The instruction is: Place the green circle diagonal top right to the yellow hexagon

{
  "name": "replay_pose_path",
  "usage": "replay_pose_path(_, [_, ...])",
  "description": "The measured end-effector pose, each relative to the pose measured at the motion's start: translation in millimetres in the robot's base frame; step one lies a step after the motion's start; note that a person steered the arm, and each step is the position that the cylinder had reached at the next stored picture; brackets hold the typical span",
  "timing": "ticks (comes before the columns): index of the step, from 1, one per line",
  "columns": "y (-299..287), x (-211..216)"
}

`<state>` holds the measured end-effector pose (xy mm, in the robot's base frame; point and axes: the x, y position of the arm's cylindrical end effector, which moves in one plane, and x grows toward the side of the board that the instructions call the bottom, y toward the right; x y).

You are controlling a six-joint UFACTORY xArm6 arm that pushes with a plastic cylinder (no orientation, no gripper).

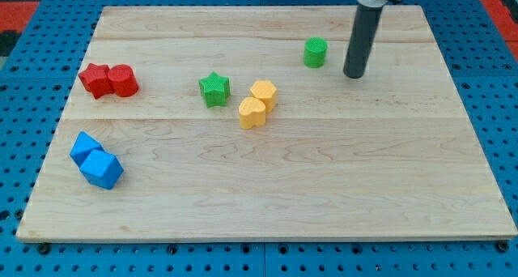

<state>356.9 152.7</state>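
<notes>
The green circle (315,53) is a short green cylinder near the view's top, right of centre. The yellow hexagon (263,93) sits near the board's middle, down and to the left of the green circle, touching a second yellow block (252,112) below it. My tip (354,74) is the lower end of a dark rod. It stands just to the right of the green circle, with a small gap between them, and well up and right of the yellow hexagon.
A green star (214,90) lies left of the yellow hexagon. Two red blocks (108,80) touch at the view's left. Two blue blocks (95,160) touch at the lower left. The wooden board (324,188) rests on a blue pegboard.
</notes>
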Motion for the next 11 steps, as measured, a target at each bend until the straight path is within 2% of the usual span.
replay_pose_path(4, [7.9,-2.4])
replay_pose_path(5, [8.8,-53.9])
replay_pose_path(6, [-19.2,-78.3])
replay_pose_path(8, [-61.1,-57.2])
replay_pose_path(11, [-59.1,-57.2])
